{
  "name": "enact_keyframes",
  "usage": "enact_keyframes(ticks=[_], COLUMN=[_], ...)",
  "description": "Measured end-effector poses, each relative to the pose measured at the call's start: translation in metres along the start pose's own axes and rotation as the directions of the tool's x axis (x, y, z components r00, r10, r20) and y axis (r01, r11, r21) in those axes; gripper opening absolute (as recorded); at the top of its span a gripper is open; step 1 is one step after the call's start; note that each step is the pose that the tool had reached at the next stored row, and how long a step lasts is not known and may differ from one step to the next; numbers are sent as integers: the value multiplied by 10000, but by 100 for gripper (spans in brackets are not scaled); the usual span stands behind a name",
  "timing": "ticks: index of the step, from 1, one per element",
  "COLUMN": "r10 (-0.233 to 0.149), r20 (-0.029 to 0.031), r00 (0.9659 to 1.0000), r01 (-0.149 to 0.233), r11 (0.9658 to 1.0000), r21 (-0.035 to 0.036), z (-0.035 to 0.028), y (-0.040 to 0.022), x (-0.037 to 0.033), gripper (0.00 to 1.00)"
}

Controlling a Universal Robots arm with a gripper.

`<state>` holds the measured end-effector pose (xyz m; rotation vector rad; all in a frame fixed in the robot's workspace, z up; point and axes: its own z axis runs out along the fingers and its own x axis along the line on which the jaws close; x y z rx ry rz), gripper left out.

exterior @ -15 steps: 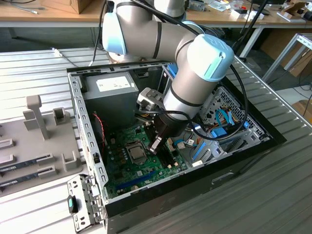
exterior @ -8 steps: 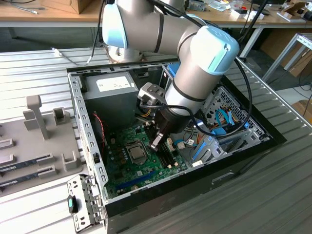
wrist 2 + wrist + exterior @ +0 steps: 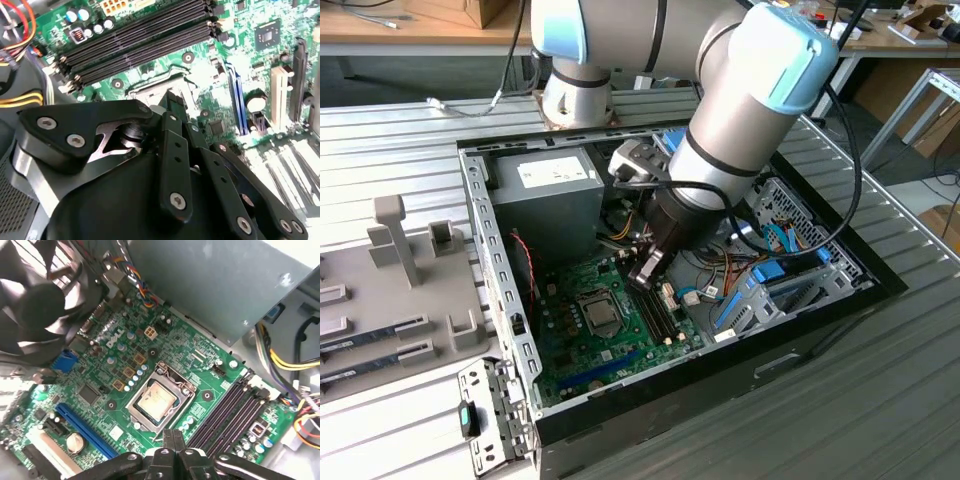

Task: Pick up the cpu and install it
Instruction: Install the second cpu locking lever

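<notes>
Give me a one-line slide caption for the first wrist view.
Gripper with fingers together above the green motherboard, near the socket holding the cpu.

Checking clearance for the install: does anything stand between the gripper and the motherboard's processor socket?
Nothing visible does. In the first wrist view the gripper hangs just beside the socket, whose tan face lies uncovered.

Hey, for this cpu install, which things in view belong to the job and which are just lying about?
Job: hand, shut, over the motherboard; its socket, holding a cpu.
Lying about: power-supply box, memory slots, fan, yellow cables, grey tray.
</notes>
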<state>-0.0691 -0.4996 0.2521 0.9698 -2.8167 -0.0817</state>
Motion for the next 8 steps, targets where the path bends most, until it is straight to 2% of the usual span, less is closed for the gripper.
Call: enact_keyframes(ticks=[1, 8], r10=[0, -1], r20=[0, 1], r00=[10000, 10000], r01=[0, 1], r11=[10000, 10000], r21=[-1, -1], z=[-28, -41], y=[3, 4], x=[4, 6], gripper=[11, 11])
